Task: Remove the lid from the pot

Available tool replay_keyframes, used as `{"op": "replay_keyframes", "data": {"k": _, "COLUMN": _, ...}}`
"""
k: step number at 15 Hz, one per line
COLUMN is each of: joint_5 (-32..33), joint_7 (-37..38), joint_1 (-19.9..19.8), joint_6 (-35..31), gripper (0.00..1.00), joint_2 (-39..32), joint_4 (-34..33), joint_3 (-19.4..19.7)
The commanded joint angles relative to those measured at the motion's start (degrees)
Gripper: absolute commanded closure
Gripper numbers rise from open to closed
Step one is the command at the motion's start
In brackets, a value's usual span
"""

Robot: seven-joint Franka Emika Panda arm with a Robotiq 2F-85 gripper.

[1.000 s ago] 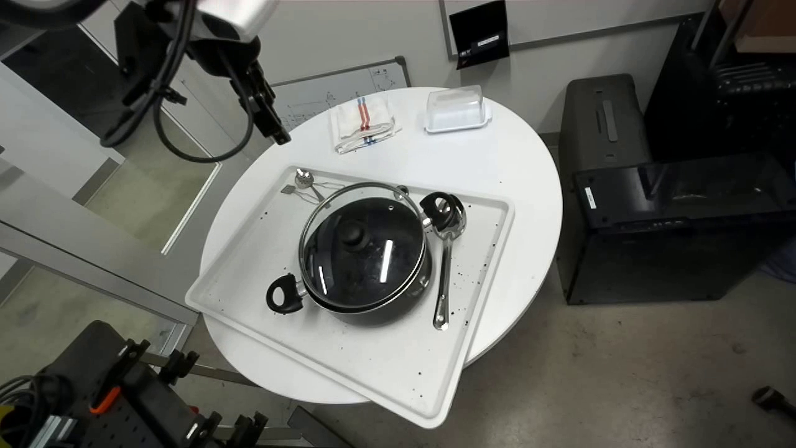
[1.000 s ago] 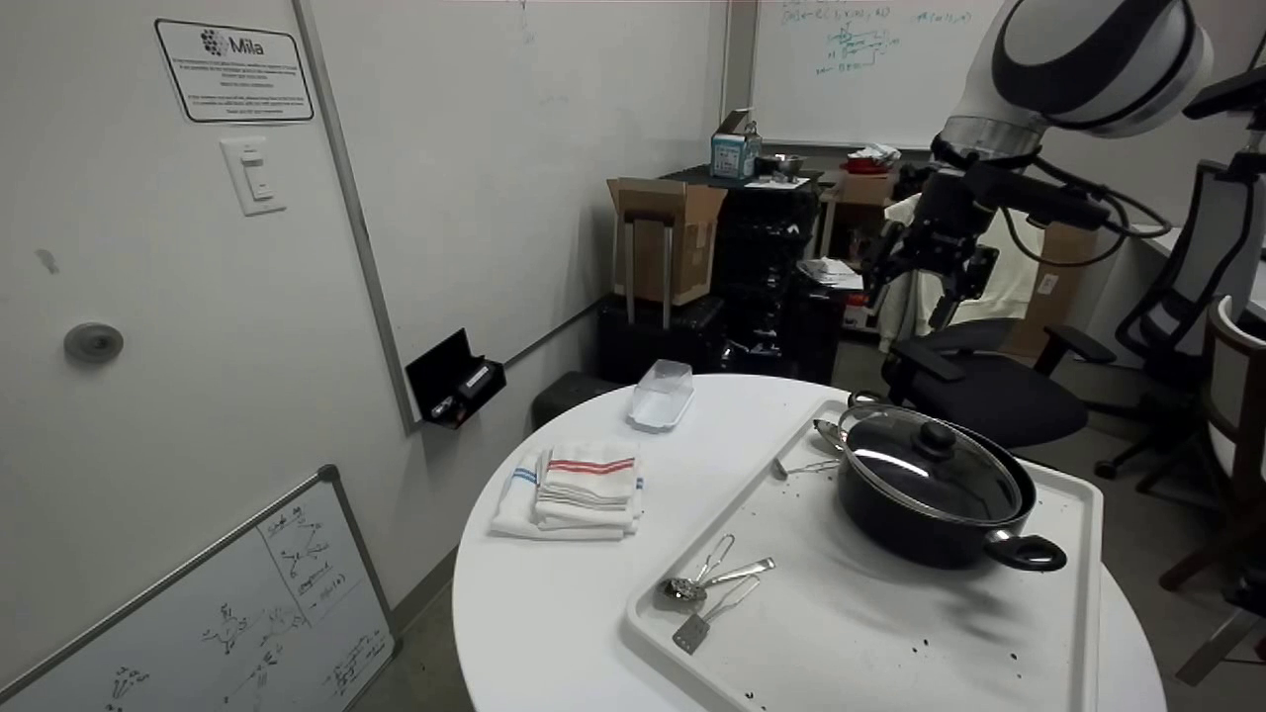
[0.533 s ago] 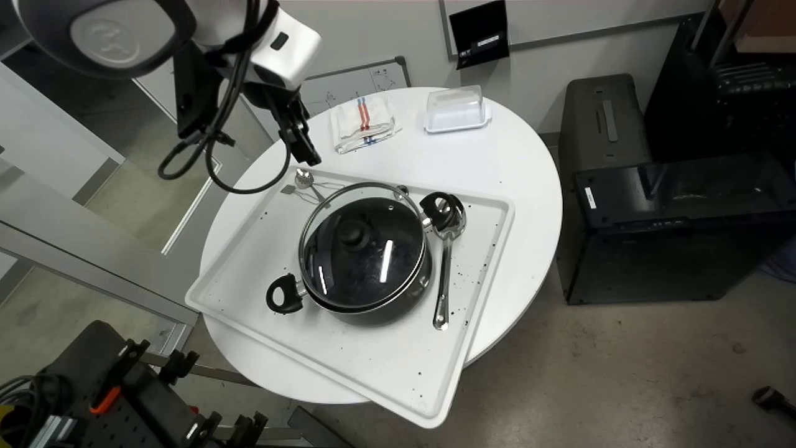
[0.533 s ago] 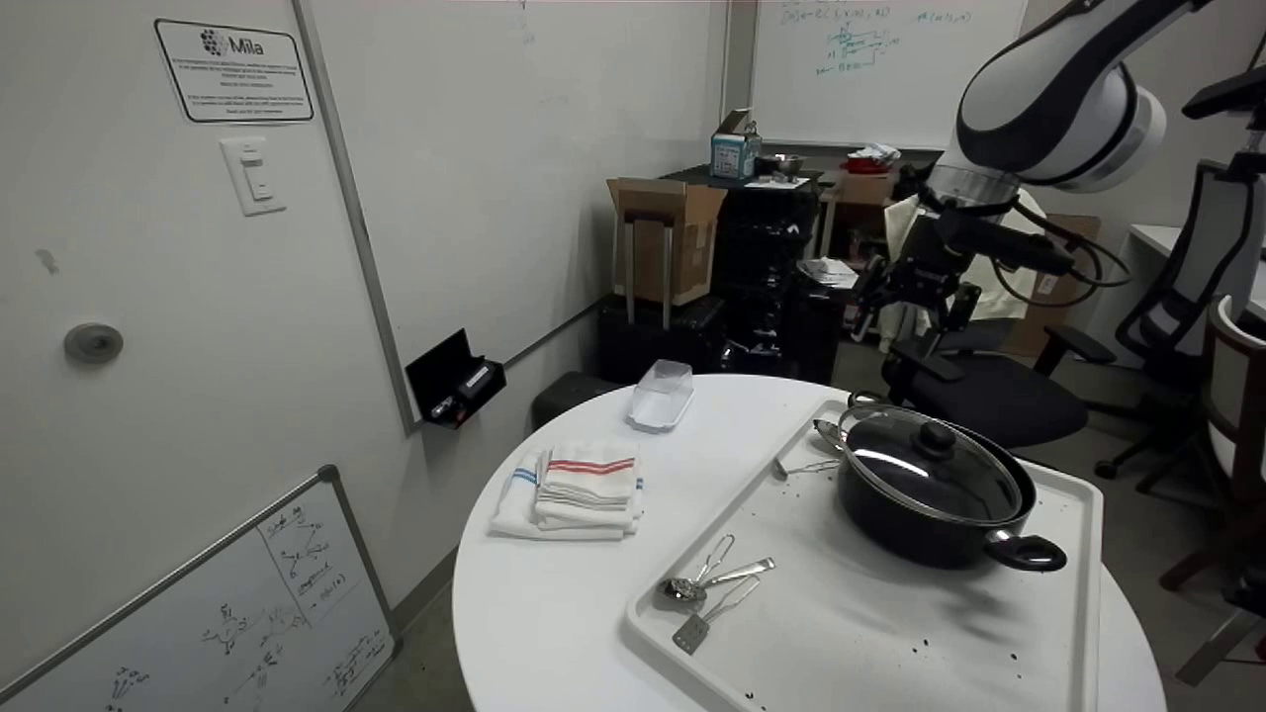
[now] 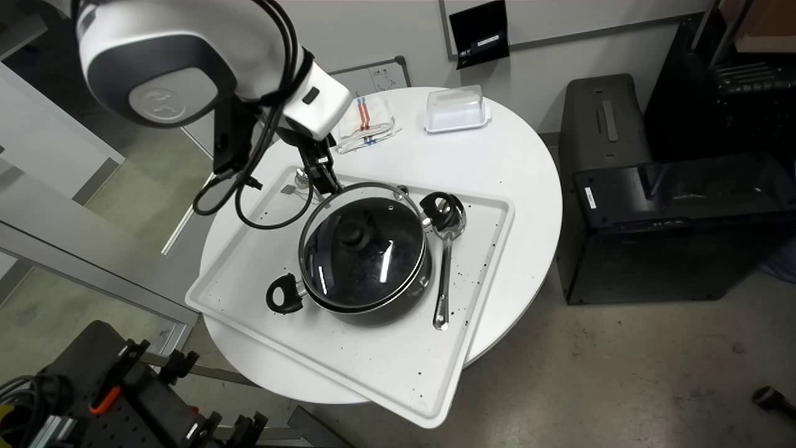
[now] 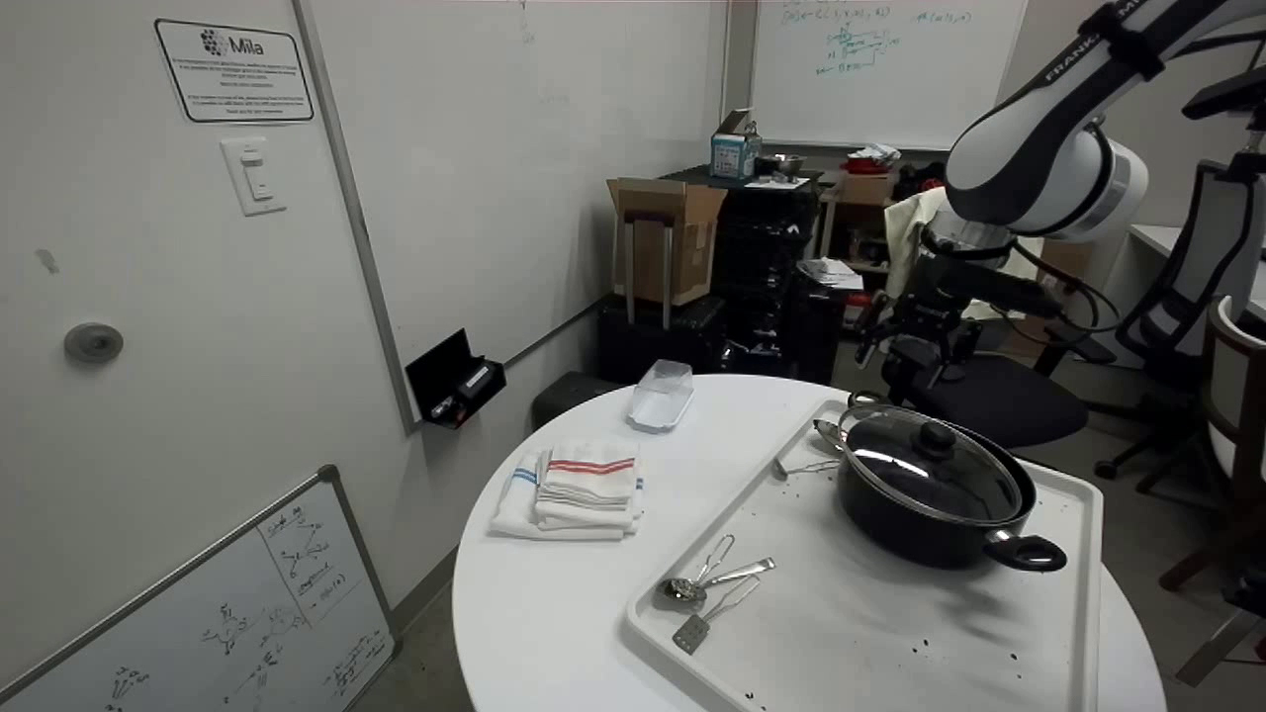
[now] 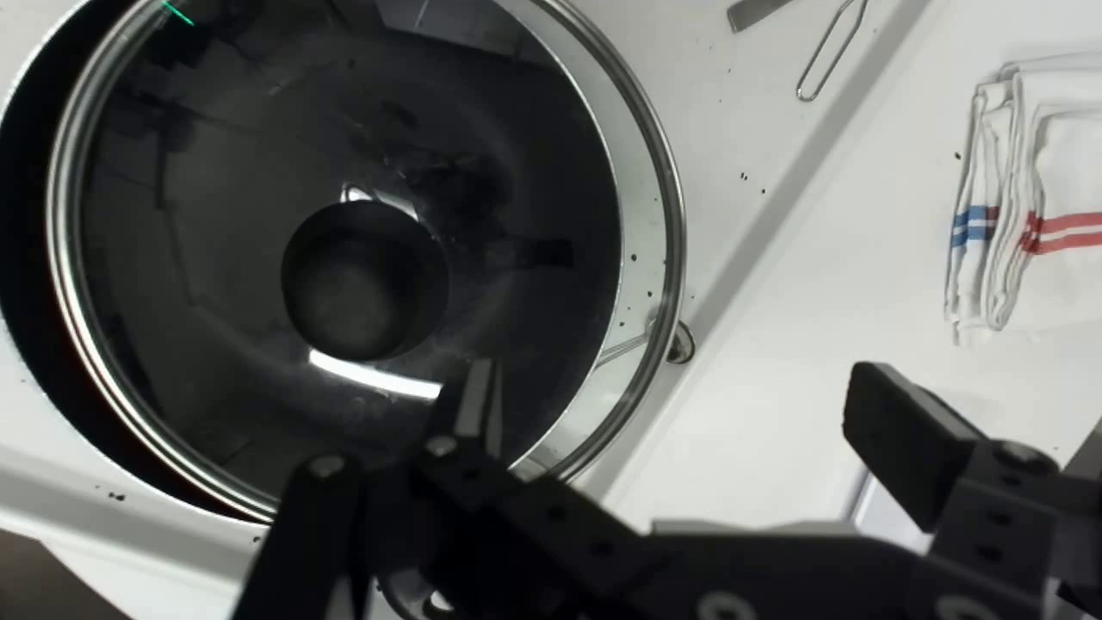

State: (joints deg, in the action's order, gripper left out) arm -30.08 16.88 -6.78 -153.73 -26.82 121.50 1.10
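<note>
The see-through glass lid [image 5: 373, 267] with its dark knob [image 5: 353, 233] rests on the black pot [image 5: 398, 311], shifted off centre so its rim overhangs one side. Both also show in an exterior view, the lid [image 6: 920, 475] and the pot [image 6: 905, 534]. In the wrist view the lid [image 7: 258, 155] fills the upper left, and dark pot interior [image 7: 26, 250] shows past its rim. My gripper [image 7: 676, 383] is open and empty. Its fingers are right of and below the knob [image 7: 366, 280] in that view. In an exterior view the gripper [image 6: 905, 364] hangs above the tray's far side, behind the pot.
The pot stands on a white tray [image 5: 249, 323] on a round table [image 5: 528, 186]. A long metal ladle [image 5: 443, 280] lies beside one pot handle. Small utensils [image 6: 707, 593] lie in a tray corner. Folded towels [image 6: 588, 494] and a clear-lidded box [image 6: 661, 396] stand on the table.
The arm has moved over the table toward the pot, and the gripper has come lower and nearer the lid. The lid, pot and utensils have not moved.
</note>
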Motion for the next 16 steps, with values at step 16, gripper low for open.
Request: {"op": "replay_keyframes", "data": {"k": 16, "joint_5": -3.8, "joint_7": 7.4, "joint_1": -0.2, "joint_6": -7.3, "gripper": 0.0, "joint_2": -1.5, "joint_4": 8.2, "joint_3": 2.3}}
